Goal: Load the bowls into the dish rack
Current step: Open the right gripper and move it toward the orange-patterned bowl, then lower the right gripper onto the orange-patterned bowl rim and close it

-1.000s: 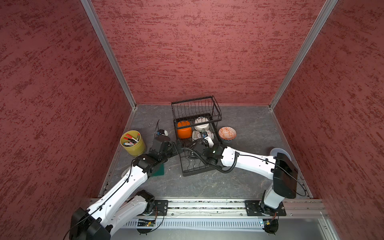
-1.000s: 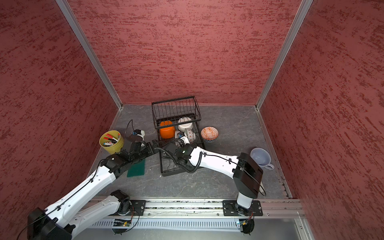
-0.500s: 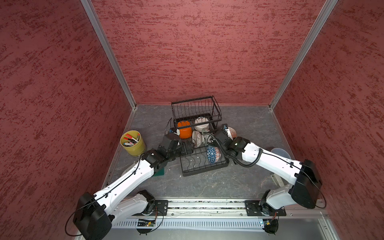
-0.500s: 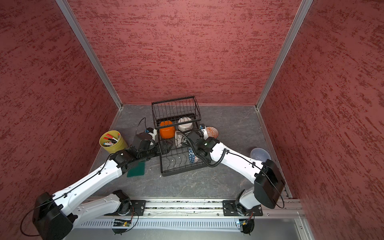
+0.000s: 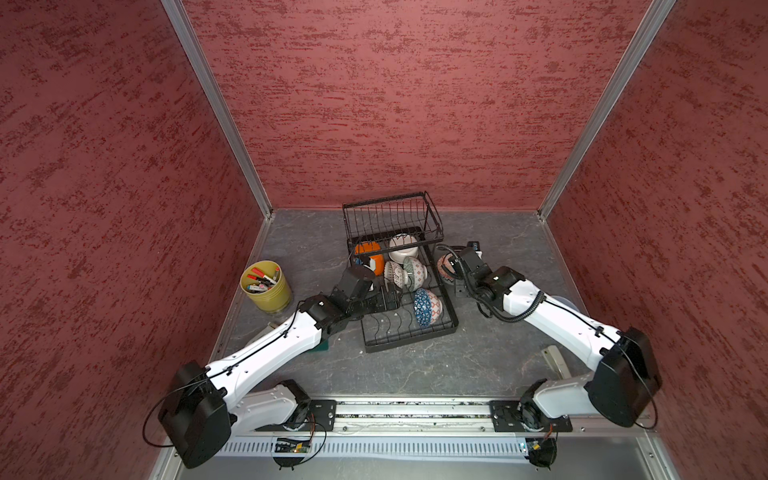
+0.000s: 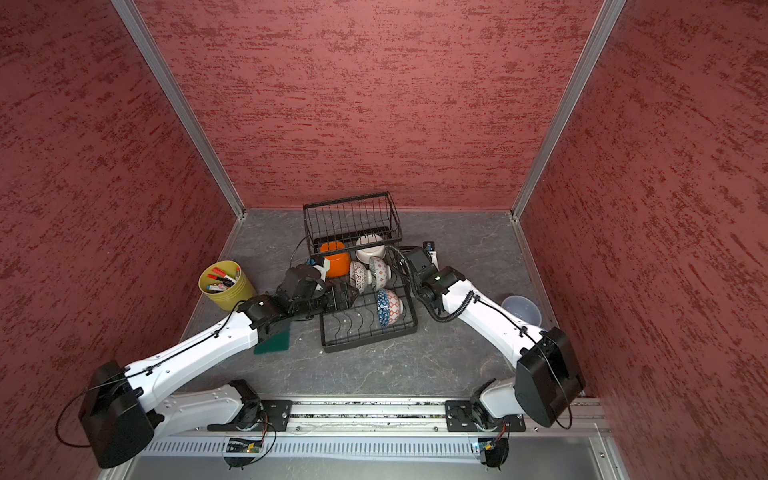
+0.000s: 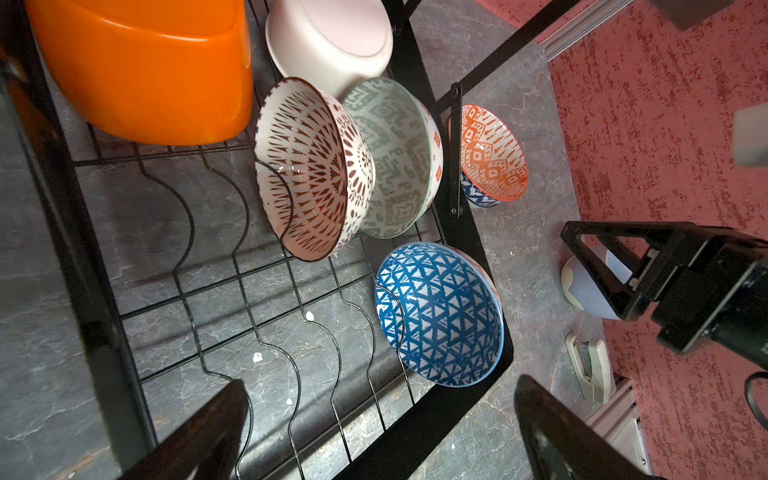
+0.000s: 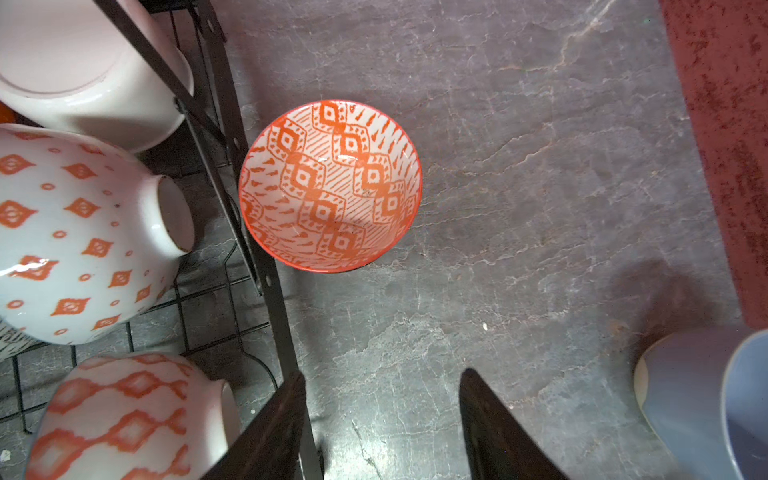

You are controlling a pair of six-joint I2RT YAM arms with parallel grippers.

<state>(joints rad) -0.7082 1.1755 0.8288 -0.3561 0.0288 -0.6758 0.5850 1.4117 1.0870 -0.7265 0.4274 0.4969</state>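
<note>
Sitting on the table [image 8: 540, 208] just beside the rack [image 8: 266, 274], the orange bowl [image 8: 330, 185] looks hard, slippery and breakable; pinch its rim. The right gripper [image 8: 382, 419] is half open, the left gripper [image 7: 380, 432] wide, both empty.

A pot of pens [image 5: 266, 286] is sitting at the left of the desk [image 5: 415, 365], a green pad [image 6: 272, 343] lying nearby, a blue cup [image 6: 521, 309] opposite.

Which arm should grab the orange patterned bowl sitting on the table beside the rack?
Right. The right claw, open and empty, hangs just short of the orange patterned bowl; the left claw is over the dish rack, whose frame stands between.
</note>
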